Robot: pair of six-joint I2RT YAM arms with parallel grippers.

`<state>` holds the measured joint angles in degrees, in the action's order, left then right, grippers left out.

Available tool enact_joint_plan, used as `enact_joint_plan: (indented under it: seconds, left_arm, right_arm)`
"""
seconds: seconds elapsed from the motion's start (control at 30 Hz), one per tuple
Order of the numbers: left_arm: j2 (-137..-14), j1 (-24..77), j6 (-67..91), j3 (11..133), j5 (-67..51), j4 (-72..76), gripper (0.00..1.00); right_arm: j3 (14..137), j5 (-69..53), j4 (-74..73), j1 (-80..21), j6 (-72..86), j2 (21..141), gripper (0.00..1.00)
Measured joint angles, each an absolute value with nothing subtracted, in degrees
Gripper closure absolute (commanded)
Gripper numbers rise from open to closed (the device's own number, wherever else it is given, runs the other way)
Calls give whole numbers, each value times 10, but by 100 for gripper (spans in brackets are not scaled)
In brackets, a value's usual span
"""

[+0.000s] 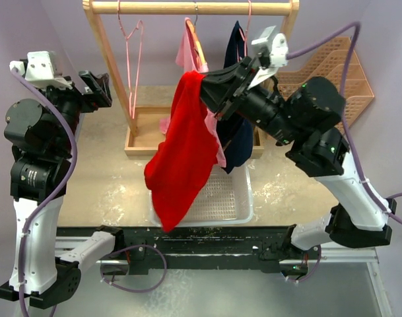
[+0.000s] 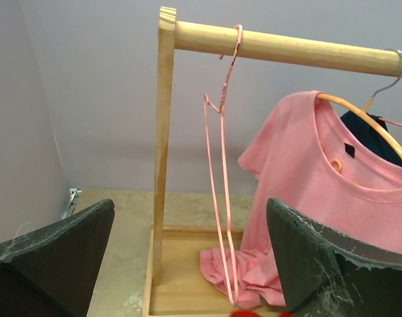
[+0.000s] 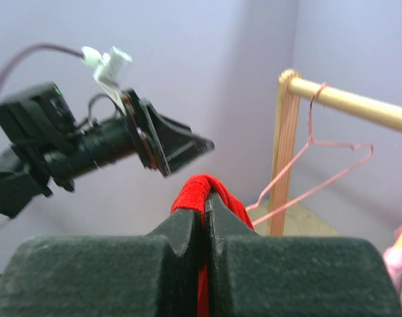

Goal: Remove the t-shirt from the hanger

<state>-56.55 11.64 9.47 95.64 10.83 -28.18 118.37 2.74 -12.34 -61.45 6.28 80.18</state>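
Before the rack (image 1: 187,7), the red t-shirt (image 1: 184,152) hangs clear of any hanger above the basket (image 1: 237,198) at the table's near edge, pinched tight by the right gripper (image 3: 206,211). The left gripper (image 1: 98,87) gapes empty. Removal looks done; next, probably, comes lowering and release.

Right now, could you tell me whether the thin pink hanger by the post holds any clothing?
No, the thin pink hanger hangs bare from the wooden rail, beside the pink t-shirt.
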Motion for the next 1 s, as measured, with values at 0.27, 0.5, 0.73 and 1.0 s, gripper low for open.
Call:
enact_joint_plan:
  seconds: [0.27, 0.5, 0.73, 1.0]
  left_arm:
    - [-561, 116, 99, 953, 90, -288, 1]
    - [-559, 116, 100, 946, 83, -288, 1]
    - [-561, 116, 100, 937, 81, -288, 1]
    - [-562, 116, 101, 936, 77, -287, 1]
  right_arm:
    - [1270, 25, -131, -615, 20, 818, 100]
    - [1269, 54, -89, -615, -10, 808, 100]
    - [1269, 73, -57, -615, -29, 783, 100]
    - [1242, 85, -18, -615, -41, 741, 100]
